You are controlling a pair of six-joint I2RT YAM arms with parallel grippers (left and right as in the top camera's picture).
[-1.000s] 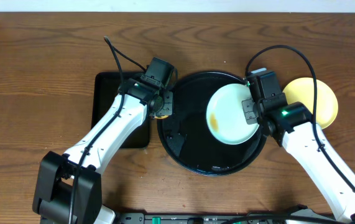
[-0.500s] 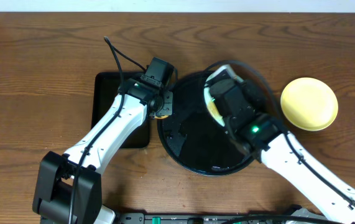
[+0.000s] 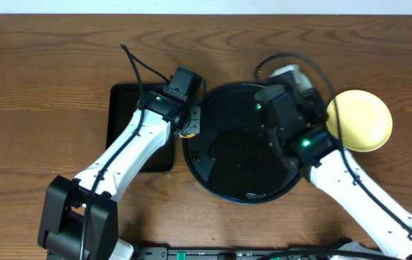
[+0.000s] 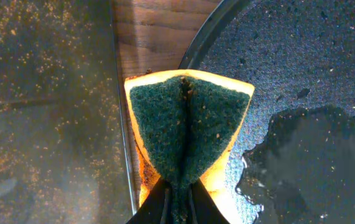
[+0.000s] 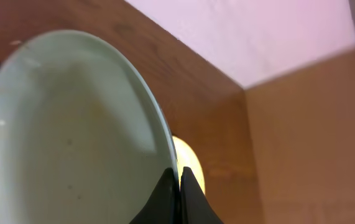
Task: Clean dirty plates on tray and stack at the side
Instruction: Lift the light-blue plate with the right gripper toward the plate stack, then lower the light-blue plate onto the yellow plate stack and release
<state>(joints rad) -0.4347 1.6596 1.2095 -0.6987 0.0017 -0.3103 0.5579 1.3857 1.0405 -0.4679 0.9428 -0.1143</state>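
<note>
1. Tipped up since a second ago: the plate (image 5: 71,124), which lay nearly flat over the 3 o'clock side of the tray (image 3: 227,162), now stands on edge above the 1 o'clock rim. The right arm has rolled inward with it, and the left arm has not shifted.
2. Nearest the robot's left side, the left gripper (image 4: 177,198) is pressed together on the sponge (image 4: 186,127), folding it so the green scrub face bulges outward. It hangs at the tray's 9 o'clock rim, above the gap between the tray and the small tray (image 4: 40,112).
3. On the tray itself no plate lies flat, and water is pooled on its floor.
4. Farther out, the right gripper (image 5: 178,180) pinches the plate's rim with its fingers closed thin on the edge. The concave face turns toward the wrist camera and looks pale; I cannot tell whether any streak remains.
5. Farthest, at 3 o'clock from the tray, the yellow plate (image 3: 361,121) rests on the table (image 3: 47,72), well apart from the tray. No blue plate shows.
6. The step looks like carrying the plate off the tray to the side. It will likely go best if the plate is turned flat before it is set down. The plate should be lowered gently, since an edge pinch can easily let the plate pivot or slip.
</note>
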